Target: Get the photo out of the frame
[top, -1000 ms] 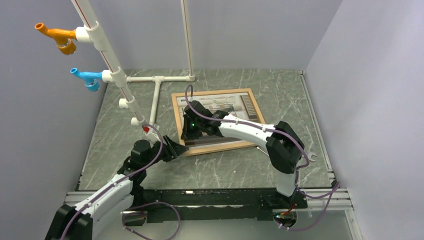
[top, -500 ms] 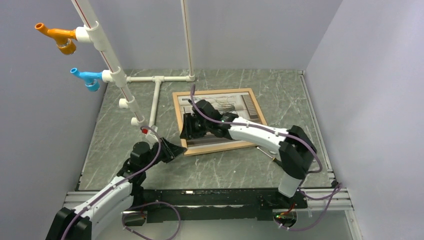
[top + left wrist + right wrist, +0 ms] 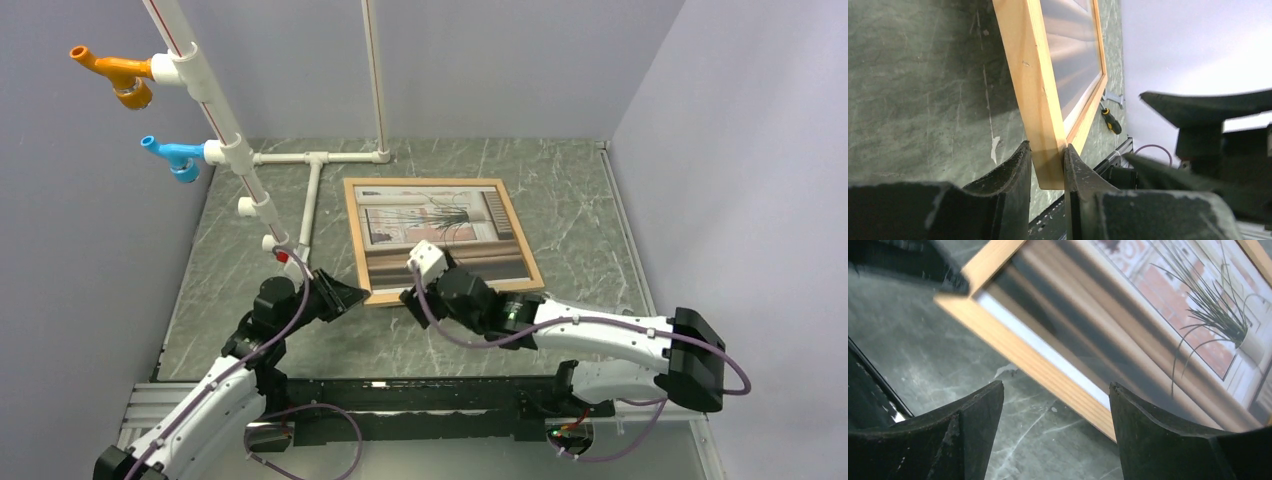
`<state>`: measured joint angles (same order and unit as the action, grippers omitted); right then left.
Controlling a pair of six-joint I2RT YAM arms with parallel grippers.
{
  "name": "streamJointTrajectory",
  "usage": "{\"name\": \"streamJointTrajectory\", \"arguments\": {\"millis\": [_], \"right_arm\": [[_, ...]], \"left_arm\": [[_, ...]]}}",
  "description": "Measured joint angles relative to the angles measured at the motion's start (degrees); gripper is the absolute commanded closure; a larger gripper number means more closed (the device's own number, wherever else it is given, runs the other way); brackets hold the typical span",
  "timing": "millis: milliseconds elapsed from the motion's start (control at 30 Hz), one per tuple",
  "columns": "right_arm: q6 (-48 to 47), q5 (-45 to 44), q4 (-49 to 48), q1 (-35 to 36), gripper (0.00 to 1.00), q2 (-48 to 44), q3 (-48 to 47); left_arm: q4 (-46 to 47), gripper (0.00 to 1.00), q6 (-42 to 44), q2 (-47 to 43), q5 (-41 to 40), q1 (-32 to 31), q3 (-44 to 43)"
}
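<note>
Tilted up off the green bench at one corner, one photo of a spiky potted plant sits face up inside one light-wood frame. The left gripper has its jaws pinched on the frame's near left corner. The right gripper hovers over the frame's near edge, jaws spread wide and holding nothing.

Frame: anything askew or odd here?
The frame lies slightly skewed to the table edges, its near-left corner pinched by the left gripper. The photo sits inside it. No damage shows.
</note>
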<state>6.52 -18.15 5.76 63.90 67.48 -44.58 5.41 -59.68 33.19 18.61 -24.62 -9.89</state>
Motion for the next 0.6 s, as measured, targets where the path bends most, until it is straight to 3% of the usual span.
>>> {"name": "streamJointTrajectory", "arguments": {"millis": [300,600], "right_arm": [[-17.6,-18.6,-9.7,16.9,0.22,7.3,2.6],[-29.7,-31.8,-22.2,18.8,0.4,20.6,1.8]], "left_arm": [[-12.5,1.0,0.0,-2.7,-1.2,0.0,-7.9],[-18.6,1.0,-0.2,-3.3,-1.3,0.0,-12.7]]}}
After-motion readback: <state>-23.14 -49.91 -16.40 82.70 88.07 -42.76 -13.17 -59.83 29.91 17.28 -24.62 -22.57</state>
